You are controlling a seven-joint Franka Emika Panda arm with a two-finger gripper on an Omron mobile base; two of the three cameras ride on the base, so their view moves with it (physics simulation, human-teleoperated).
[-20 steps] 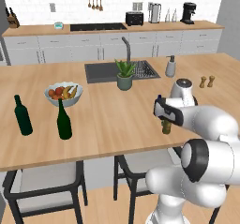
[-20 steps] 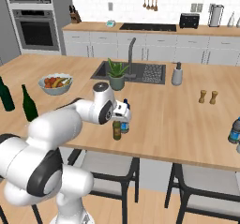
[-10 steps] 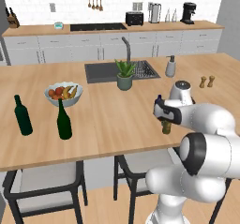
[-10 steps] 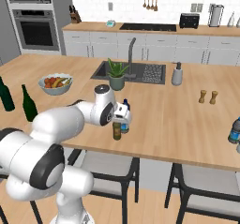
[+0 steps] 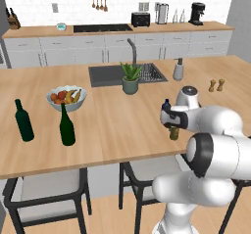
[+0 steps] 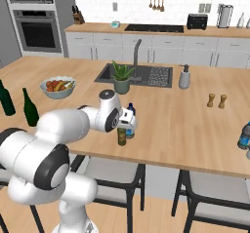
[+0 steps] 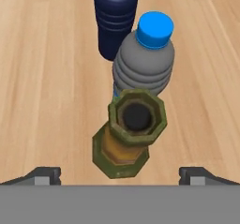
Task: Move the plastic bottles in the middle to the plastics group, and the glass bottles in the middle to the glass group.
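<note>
In the hand view we look straight down on the amber-brown bottle (image 7: pixel 130 134), its open octagonal mouth between our two finger tips (image 7: pixel 43 175), which stand wide apart and touch nothing. Just beyond it stands a grey ribbed bottle with a blue cap (image 7: pixel 145 59), and past that the dark-blue bottle (image 7: pixel 115 17); the base views hide most of this cluster behind our wrist.

From the right base view we see the hand (image 6: pixel 122 127) hovering just above the amber bottle (image 6: pixel 121 137), with the blue-capped bottle (image 6: pixel 130 125) touching or just beside it. From the left base view the amber bottle (image 5: pixel 173 132) peeks out below the hand (image 5: pixel 172 123).

Farther along the wooden worktop (image 5: pixel 112 125) sit a potted plant (image 5: pixel 130 79), a fruit bowl (image 5: pixel 66 98) and two green wine bottles (image 5: pixel 66 126) at the left. A pale bluish bottle (image 6: pixel 244 136) stands at the right edge, the wooden shakers (image 6: pixel 217 101) nearer the middle. Beyond lie the sink (image 6: pixel 136 73), a soap dispenser (image 6: pixel 184 77) and the back cabinets.
</note>
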